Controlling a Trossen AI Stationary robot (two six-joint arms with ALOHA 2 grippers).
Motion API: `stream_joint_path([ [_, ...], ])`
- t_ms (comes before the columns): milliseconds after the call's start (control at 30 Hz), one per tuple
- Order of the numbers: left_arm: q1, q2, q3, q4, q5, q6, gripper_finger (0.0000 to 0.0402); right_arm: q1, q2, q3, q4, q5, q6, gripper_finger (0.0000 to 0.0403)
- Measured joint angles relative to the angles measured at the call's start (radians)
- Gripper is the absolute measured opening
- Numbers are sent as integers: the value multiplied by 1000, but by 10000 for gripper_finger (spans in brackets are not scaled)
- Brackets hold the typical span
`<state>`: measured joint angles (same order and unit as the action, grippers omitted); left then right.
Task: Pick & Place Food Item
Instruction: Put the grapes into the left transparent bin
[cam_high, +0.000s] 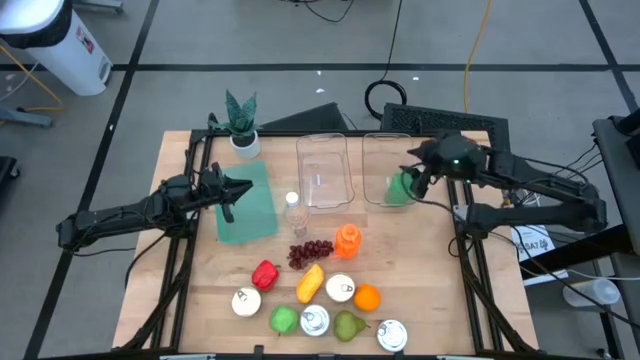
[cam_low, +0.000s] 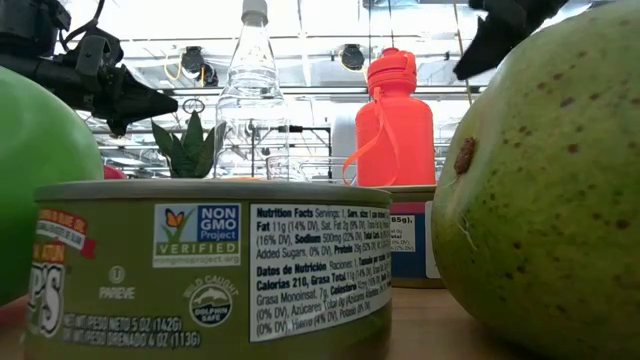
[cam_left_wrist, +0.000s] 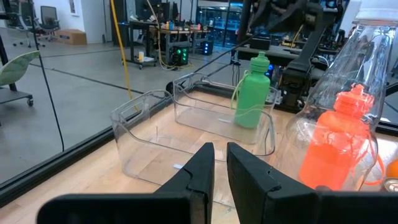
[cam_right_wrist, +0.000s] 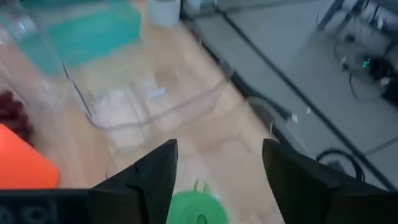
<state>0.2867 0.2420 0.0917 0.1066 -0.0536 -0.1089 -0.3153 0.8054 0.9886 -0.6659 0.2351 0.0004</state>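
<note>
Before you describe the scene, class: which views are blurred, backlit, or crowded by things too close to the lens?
Right wrist view: smeared throughout, the green bottle between the open right gripper only a soft shape. Low view: the can and pear fill the frame, against bright ceiling light. Left wrist view: sharp, though the clear bottle bends what lies behind. High view: evenly lit.

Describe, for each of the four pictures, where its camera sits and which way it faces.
High: overhead, angled down; both arms, table.
Low: tabletop level, facing across past a can and pear.
Left wrist: past the slightly open left gripper toward the green bottle.
Right wrist: down between the open right gripper.
Shared: orange bottle.
</note>
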Motion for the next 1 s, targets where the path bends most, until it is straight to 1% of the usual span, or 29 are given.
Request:
stream_joint_path([
  [200,0,0,0,0,0,0,50,8,-103,0,91,-14,-66,238],
  [300,0,0,0,0,0,0,50,17,-171,0,150,-106,-73,236],
  [367,0,0,0,0,0,0,50,23,-220,1,182,-181,-73,227],
  [433,0,0,0,0,0,0,50,35,-261,2,187,-267,-74,207],
  [500,0,0,0,0,0,0,50,48,-296,-9,195,-329,-81,175],
  [567,0,0,0,0,0,0,50,61,-333,-50,207,-369,-103,132],
  [633,0,0,0,0,0,0,50,70,-373,-116,251,-410,-120,81],
  [700,0,0,0,0,0,0,50,75,-413,-193,321,-487,-149,29],
  [733,0,0,0,-1,0,0,50,75,-431,-229,355,-534,-163,15],
  [800,0,0,0,-1,0,0,50,75,-460,-291,406,-603,-176,11],
  [833,0,0,0,-1,0,0,50,75,-474,-318,425,-604,-177,11],
  [867,0,0,0,-3,0,0,50,75,-488,-343,442,-591,-175,9],
  [967,0,0,0,-7,0,1,50,75,-533,-410,484,-498,-156,2],
  [1000,0,0,0,-6,0,1,50,75,-549,-430,495,-488,-149,2],
])
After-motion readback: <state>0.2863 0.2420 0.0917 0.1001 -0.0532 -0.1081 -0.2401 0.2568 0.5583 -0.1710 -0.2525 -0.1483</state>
